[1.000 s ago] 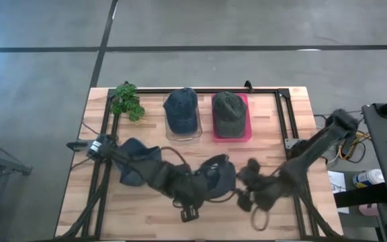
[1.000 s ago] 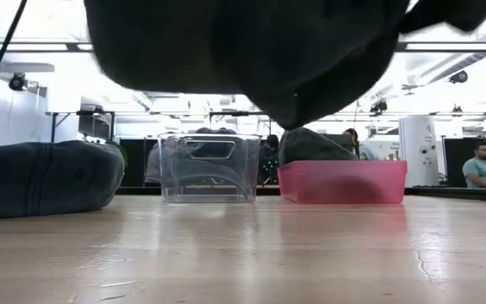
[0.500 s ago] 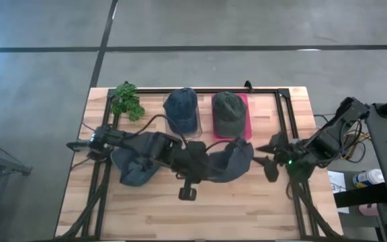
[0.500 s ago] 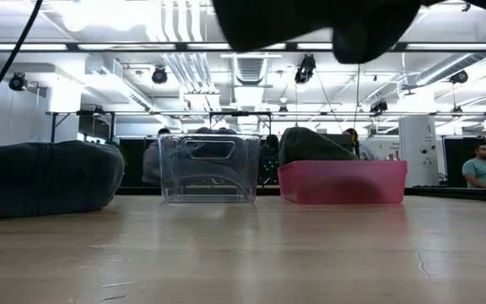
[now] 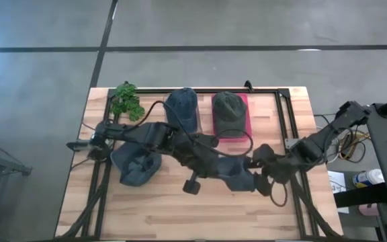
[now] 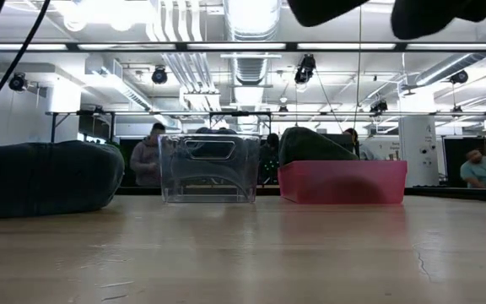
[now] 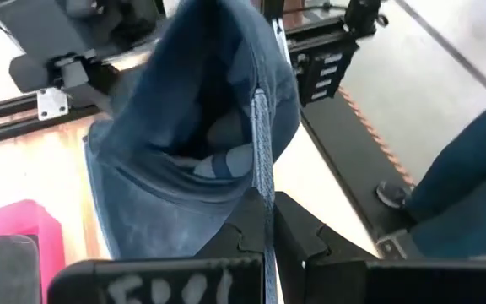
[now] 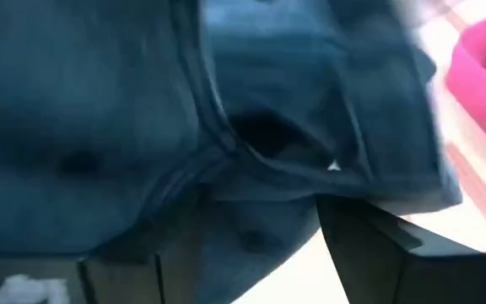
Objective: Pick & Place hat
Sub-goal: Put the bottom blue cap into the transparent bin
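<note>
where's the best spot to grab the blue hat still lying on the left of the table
The blue hat lies crown-up as a soft rounded mound near the table's left edge. A hand would probably do best coming straight down from above and pinching a fold of the crown fabric. Where its brim points cannot be told. Both hands are busy with another hat.

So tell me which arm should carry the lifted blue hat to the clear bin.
Left, probably. The left pincer grips the blue hat by its edge, and its arm already reaches past the clear bin; the right pincer is on the hat too.

I see a blue denim cap point(image 5: 237, 176) hanging crumpled above the desk (brim indistinct), pinched by both arms' jaws, hollow side showing.
</note>
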`<state>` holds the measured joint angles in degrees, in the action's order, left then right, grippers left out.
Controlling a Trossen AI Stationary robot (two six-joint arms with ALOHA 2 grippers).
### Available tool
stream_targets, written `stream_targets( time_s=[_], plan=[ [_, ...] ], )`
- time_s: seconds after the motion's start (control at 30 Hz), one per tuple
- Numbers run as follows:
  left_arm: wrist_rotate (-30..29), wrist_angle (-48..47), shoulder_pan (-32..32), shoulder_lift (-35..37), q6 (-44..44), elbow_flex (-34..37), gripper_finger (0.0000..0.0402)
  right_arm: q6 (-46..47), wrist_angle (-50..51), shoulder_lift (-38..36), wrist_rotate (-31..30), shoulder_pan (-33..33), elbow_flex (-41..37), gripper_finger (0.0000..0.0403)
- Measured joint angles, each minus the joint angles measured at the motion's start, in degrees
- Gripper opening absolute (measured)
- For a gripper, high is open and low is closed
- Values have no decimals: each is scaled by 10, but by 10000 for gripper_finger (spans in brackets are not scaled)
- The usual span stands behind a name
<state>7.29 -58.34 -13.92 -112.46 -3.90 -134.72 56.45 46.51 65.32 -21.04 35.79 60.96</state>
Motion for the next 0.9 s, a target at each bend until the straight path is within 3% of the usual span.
stream_targets(
  time_s=[0.2,0.53,0.9],
  plan=[
    [-3,-10,0,-1,-39,47,4,-33,-67,-41,-55,6,7,218],
    [-5,89,-1,-2,-129,158,4,-61,-96,58,46,-20,-18,218],
    [-38,151,-15,-3,-202,259,4,-45,-182,187,104,-23,-86,218]
  ],
)
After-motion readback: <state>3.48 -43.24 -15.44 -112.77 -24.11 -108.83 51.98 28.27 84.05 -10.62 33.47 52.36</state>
